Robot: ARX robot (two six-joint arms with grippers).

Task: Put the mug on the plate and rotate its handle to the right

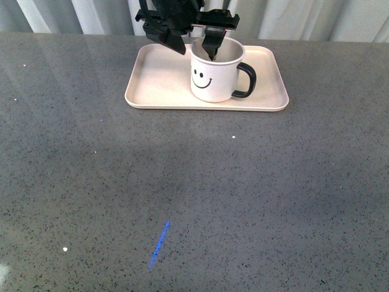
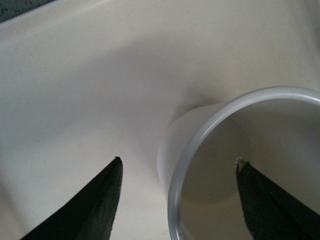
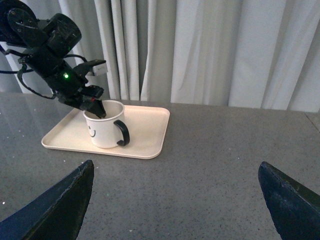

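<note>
The rim of the mug (image 1: 213, 76) is straddled by the left gripper (image 1: 196, 52), jaws apart, nothing gripped; the handle (image 1: 246, 80) is turned rightward of the mug.

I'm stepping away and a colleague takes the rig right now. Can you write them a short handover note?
Left gripper: open, straddling the mug's rim, one finger inside the mug and one outside; the left wrist view shows a gap to the wall on the outer side.
Right gripper: open, empty, hovering over the table well away from the plate.
Mug: upright on the plate, smiley facing the robot.
Handle: points to the right.
Done: placement and handle direction look finished.
Left: probably only lifting the left gripper straight up, clear of the rim, without nudging the mug.
</note>
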